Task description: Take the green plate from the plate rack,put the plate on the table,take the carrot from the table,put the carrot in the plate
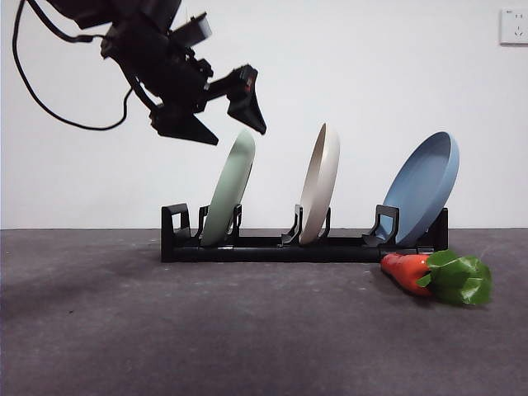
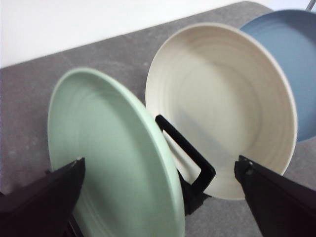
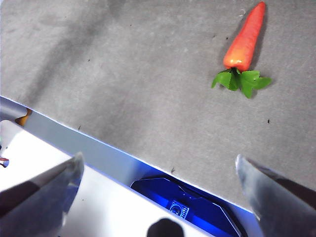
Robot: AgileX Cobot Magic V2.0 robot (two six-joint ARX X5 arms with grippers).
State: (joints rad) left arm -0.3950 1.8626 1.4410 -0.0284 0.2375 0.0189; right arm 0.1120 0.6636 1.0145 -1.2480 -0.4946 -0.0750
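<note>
Stands on edge in the leftmost slot of the plate rack (image 1: 301,247), left of centre in the front view: the green plate (image 1: 229,191), leaning slightly right, with the cream-white plate (image 1: 319,183) in the middle slot and the blue plate (image 1: 423,186) at the right end. Looks stiff and light, probably plastic or melamine, with a matte surface that should not slip much; best pinched at the upper rim, one finger on each face, then lifted straight up clear of the prongs so as not to drag the rack or knock the neighbouring plate. Hovers at the upper left of the front view, just above and left of the plate's top edge, not yet touching: the left gripper (image 1: 223,115), fingers spread wide. In the left wrist view, straddles the plate's rim already, the green plate (image 2: 111,158) lying between the two fingers but nearer one of them. Lies on the table (image 1: 165,330) at lower right, just in front of the rack's end: the carrot (image 1: 437,275). Waits well apart from the carrot (image 3: 243,47), fingers released and empty: the right gripper (image 3: 158,173).
</note>
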